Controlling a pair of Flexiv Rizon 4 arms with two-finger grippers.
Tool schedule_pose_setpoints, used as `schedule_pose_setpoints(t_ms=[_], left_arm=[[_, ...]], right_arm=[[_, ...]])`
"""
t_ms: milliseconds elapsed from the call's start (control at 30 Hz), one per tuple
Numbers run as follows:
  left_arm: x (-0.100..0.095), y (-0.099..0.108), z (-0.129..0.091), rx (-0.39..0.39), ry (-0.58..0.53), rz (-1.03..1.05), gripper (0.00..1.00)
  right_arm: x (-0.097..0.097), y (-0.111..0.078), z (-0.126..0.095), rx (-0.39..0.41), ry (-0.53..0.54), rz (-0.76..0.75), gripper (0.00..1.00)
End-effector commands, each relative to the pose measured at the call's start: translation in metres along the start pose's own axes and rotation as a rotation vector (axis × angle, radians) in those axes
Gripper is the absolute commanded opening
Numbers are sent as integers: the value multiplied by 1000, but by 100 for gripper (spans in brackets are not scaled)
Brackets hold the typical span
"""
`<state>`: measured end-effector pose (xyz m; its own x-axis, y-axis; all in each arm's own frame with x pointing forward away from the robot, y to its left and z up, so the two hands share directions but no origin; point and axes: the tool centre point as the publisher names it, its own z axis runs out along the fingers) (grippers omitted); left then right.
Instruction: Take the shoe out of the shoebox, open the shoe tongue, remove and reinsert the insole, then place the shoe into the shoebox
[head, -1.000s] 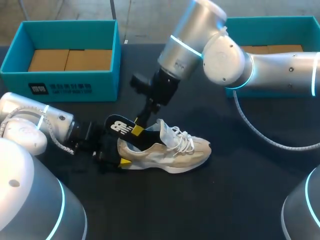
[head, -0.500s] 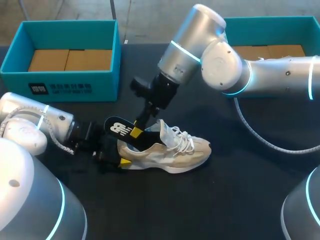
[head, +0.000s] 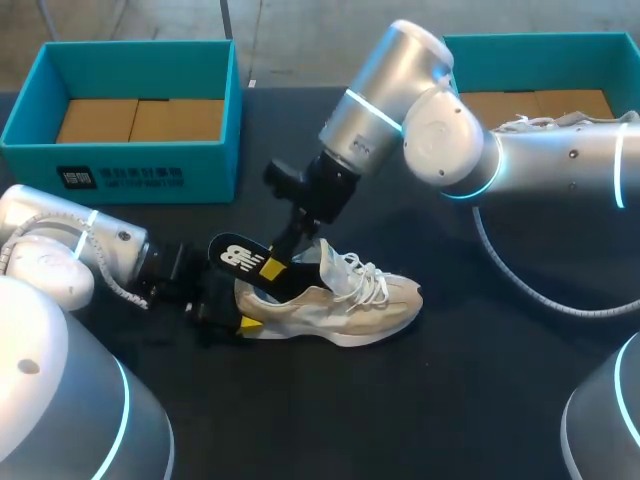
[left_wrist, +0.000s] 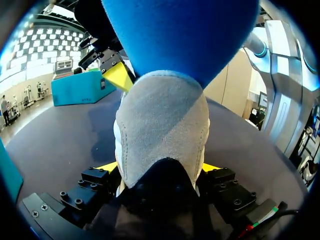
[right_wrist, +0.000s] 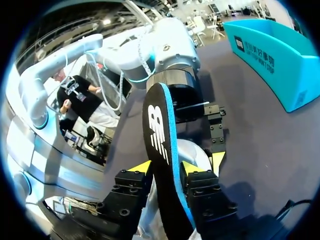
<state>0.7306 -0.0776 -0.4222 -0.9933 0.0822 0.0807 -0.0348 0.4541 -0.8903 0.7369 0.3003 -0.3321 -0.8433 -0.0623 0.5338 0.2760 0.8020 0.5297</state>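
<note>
Flat black insole (right_wrist: 158, 142), seemingly suede shoe (head: 345, 306)

From my end, the shoe (head: 345, 300) is beige suede with white laces (head: 365, 277). The insole (right_wrist: 159, 145) is black on top with a white logo and bright blue underneath. The left gripper (left_wrist: 160, 167) and right gripper (right_wrist: 167, 167) have yellow tips. The left shoebox (head: 130, 160) and right shoebox (head: 540, 44) are teal with brown cardboard inside. The table (head: 450, 400) is black.

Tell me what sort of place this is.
Probably a robotics lab bench: a left arm and a right arm handle a sneaker and its insole on a dark table, a teal shoebox behind.
</note>
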Motion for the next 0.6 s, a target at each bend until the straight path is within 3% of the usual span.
schedule_pose_setpoints(t_ms=[33, 100, 333, 600], left_arm=[[0, 1, 1, -1, 0, 0, 0], [0, 1, 1, -1, 0, 0, 0], [0, 1, 1, -1, 0, 0, 0], [0, 1, 1, -1, 0, 0, 0]], right_arm=[[-2, 2, 4, -4, 7, -2, 21], [-1, 2, 5, -7, 12, -5, 0], [2, 6, 3, -22, 8, -19, 0], [8, 20, -18, -74, -42, -60, 0]])
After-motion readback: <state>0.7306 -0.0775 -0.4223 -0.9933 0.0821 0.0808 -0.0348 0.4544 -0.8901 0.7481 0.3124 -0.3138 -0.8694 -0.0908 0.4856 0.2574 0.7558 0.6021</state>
